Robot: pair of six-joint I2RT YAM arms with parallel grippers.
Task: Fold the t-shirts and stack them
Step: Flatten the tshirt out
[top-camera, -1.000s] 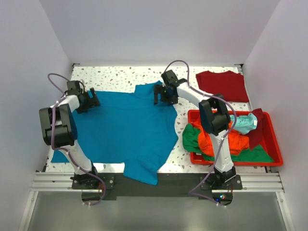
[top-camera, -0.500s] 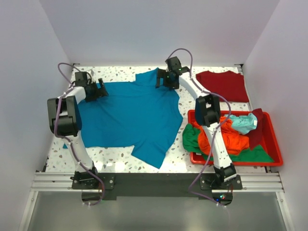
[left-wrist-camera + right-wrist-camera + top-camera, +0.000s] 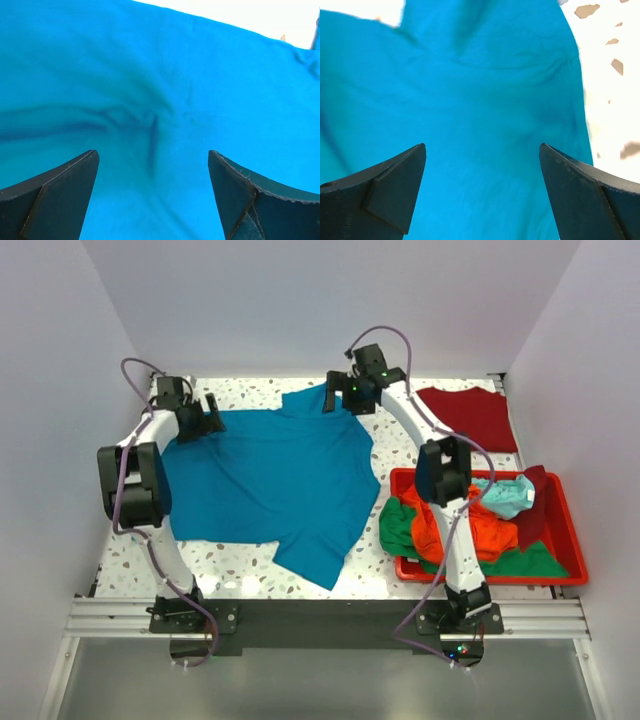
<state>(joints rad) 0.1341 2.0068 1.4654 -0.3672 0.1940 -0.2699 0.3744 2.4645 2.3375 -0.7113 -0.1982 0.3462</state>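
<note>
I hold both arms stretched far across the table (image 3: 255, 392), left gripper (image 3: 211, 416) and right gripper (image 3: 335, 402) spread wide above the teal-blue t-shirt (image 3: 270, 480), which lies mostly flat and lightly creased.

Both arms stretched far forward; left claw (image 3: 210, 416) wide open, right claw (image 3: 336, 400) likewise.

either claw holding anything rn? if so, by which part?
Nothing is held. The left claw and the right claw are both open over the far edge of the spread teal-blue t-shirt, with no cloth pinched between the jaws.
</note>
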